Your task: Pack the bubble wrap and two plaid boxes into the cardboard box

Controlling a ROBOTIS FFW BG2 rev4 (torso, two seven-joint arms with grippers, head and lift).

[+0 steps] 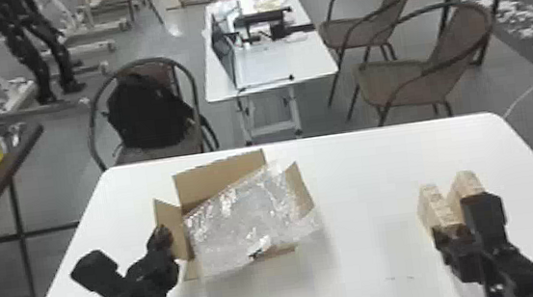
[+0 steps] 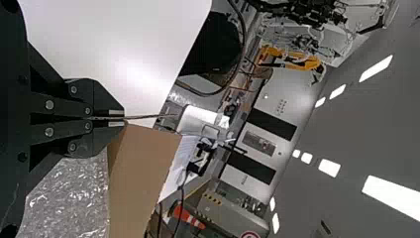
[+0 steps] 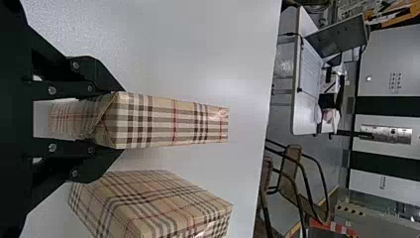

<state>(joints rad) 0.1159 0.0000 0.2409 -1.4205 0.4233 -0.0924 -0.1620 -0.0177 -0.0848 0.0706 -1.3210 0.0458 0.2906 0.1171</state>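
The left gripper (image 1: 163, 240) is at the left flap of the cardboard box (image 1: 220, 178). In the left wrist view the left gripper (image 2: 124, 118) is shut on that thin flap, near another upright flap (image 2: 146, 173). Bubble wrap (image 1: 245, 221) lies in the box's opening, spreading over its front and right edges. On the table's right side, the right gripper (image 1: 451, 230) has a plaid box (image 1: 436, 205) between its fingers; a second plaid box (image 1: 469, 183) stands close to its right. The right wrist view shows the right gripper (image 3: 119, 121) shut on the plaid box (image 3: 171, 121).
Both boxes and the wrap are on the white table (image 1: 360, 168). Beyond its far edge are a chair with a black backpack (image 1: 147, 111), a smaller table with a laptop (image 1: 260, 64), and two brown chairs at the right. A side table with a bottle stands at the left.
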